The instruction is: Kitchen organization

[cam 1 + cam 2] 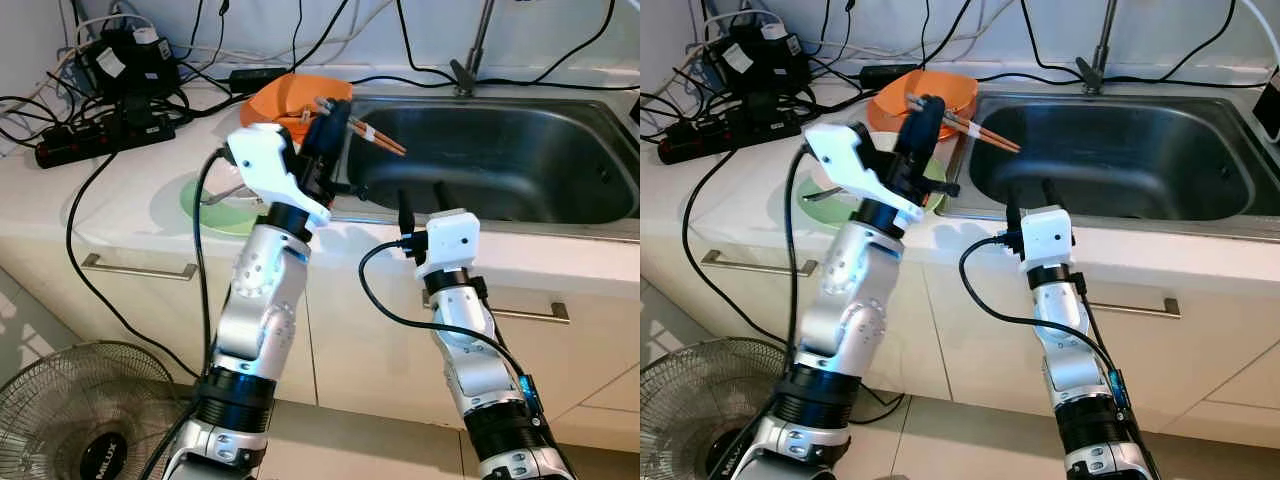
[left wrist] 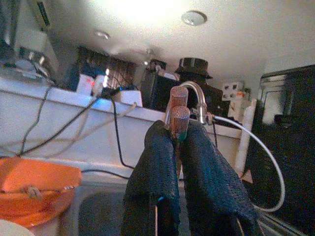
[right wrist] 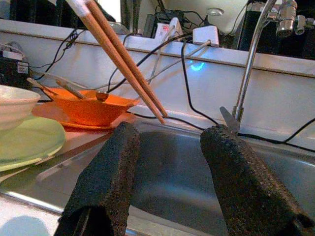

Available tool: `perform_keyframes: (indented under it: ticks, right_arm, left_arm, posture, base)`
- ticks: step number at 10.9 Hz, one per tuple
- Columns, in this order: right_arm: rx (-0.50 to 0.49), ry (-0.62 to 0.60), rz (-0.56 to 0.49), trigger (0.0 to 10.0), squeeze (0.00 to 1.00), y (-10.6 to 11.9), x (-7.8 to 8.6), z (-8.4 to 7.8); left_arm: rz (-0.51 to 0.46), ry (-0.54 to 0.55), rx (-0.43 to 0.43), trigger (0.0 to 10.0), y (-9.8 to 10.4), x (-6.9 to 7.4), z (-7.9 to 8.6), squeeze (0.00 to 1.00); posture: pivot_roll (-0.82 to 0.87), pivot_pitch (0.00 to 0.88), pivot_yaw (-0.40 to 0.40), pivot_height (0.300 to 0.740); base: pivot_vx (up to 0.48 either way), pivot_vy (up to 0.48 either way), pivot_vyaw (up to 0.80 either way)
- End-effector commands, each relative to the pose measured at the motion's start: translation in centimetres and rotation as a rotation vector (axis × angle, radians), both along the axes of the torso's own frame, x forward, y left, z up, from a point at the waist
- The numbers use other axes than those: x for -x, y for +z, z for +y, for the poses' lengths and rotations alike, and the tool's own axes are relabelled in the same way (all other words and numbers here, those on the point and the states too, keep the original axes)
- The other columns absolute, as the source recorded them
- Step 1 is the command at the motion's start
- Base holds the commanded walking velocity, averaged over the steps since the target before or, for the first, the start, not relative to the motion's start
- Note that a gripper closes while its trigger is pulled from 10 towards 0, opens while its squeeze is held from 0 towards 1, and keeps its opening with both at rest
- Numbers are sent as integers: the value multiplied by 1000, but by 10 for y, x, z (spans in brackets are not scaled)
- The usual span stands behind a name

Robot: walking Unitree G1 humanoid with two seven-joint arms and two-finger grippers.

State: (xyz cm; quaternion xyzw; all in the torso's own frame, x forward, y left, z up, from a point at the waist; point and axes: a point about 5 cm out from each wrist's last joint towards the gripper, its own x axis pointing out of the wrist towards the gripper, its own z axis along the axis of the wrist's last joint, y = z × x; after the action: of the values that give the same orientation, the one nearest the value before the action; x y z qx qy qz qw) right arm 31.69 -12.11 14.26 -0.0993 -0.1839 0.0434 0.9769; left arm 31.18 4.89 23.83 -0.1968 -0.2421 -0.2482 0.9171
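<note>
Left wrist view shows the left gripper point(image 2: 178, 142) w/ fingers point(image 2: 152, 167) pressed together, pinching a pair of wooden chopsticks point(image 2: 179, 110) whose round ends stick up just past the fingertips. From the head cam, that gripper point(image 1: 325, 125) sits raised above the counter at the sink's left edge, and the chopsticks point(image 1: 375, 135) slant out to the right and downward over the left part of the sink basin point(image 1: 500, 150). Right behind the gripper is an orange bowl point(image 1: 285, 95) on an orange plate, holding a utensil or two; can't tell which kind. Beside it, nearer the robot, a white bowl point(image 3: 15, 105) stands on a pale green plate point(image 1: 190, 200), both on the white countertop point(image 1: 120, 215). Right gripper point(image 3: 170, 172) has fingers spread wide, nothing between them; it's low at the sink's front rim, aimed across the basin, w/ the chopstick tips hanging above and ahead of it. Faucet point(image 1: 475, 50) rises at the back of the sink. Back-left of the counter: tangle of black cables, a power strip point(image 1: 100, 135) and adapters. Below the counter, white drawers w/ metal handles point(image 1: 140, 268); a floor fan point(image 1: 75, 410) stands on the tiles at lower left.
</note>
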Motion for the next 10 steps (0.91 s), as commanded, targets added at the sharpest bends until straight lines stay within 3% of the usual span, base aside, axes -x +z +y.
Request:
perform_keyframes:
  ticks: [1, 5, 10]
  right_arm:
    - [7, 24, -45, 10000, 0, 10, -1, 6]
    - [14, 18, -47, 10000, 0, 9, -1, 8]
    - [14, -31, -47, 10000, 0, 9, -3, 5]
  left_arm:
    - [2, -43, -10, 10000, 4, 3, -5, 0]
    - [34, -146, -47, 10000, -2, 7, -13, 0]
    - [77, -183, -106, 10000, -11, 9, -17, 0]
  posture:
    - [34, 0, 93, 740]
    - [35, 0, 100, 740]
    - [43, 0, 102, 740]
  base:
    - [0, 0, 0]
    - [0, 0, 0]
    - [0, 0, 0]
